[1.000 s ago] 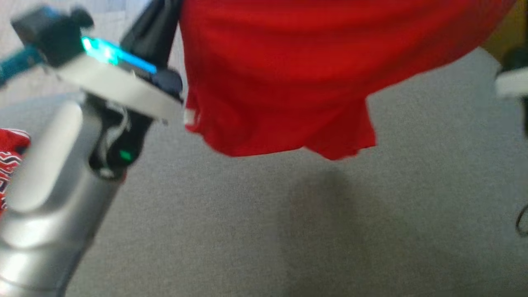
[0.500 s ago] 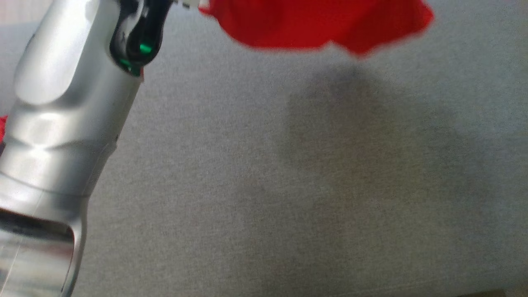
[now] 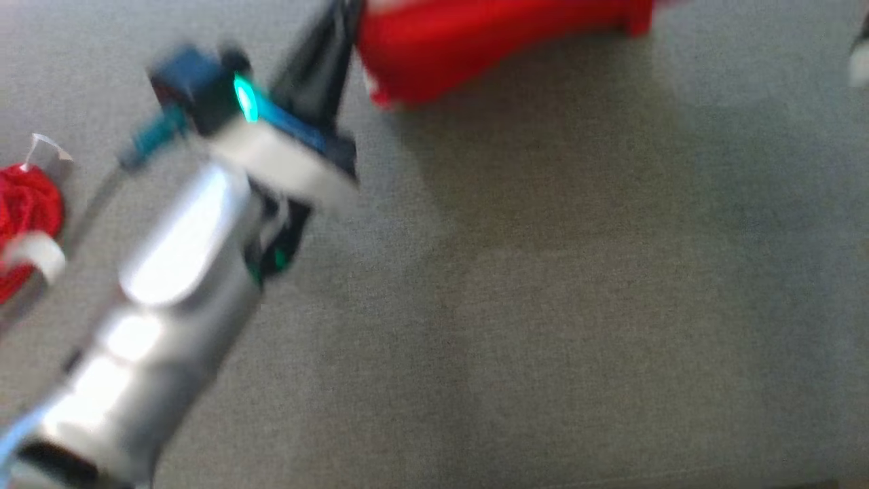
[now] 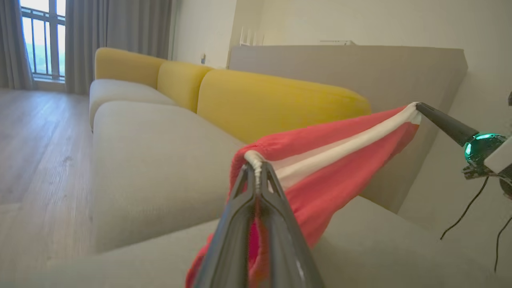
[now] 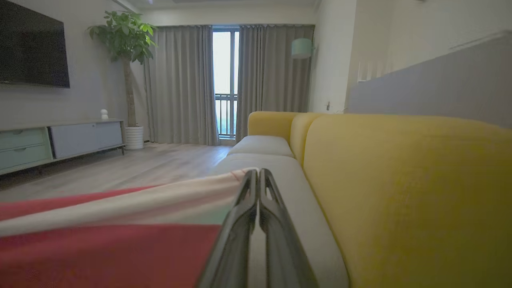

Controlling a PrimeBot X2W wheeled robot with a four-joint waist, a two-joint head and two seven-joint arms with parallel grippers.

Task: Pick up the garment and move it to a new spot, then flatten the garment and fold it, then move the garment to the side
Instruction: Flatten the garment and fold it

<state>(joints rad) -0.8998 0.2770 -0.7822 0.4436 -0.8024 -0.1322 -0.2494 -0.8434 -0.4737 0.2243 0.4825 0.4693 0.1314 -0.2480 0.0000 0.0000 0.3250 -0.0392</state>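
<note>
Leftmost, a crumpled red cloth (image 3: 27, 204) lies on the grey sofa seat (image 3: 543, 305). Next, the left gripper (image 4: 256, 170), fingers pressed together, pinches the white band (image 4: 344, 147) edging the red garment (image 4: 340, 178). The garment hangs stretched above the sofa seat, in front of the yellow backrest (image 4: 280, 104). At its far corner the right gripper (image 4: 418, 107), likewise pressed together, pinches the same band.
</note>
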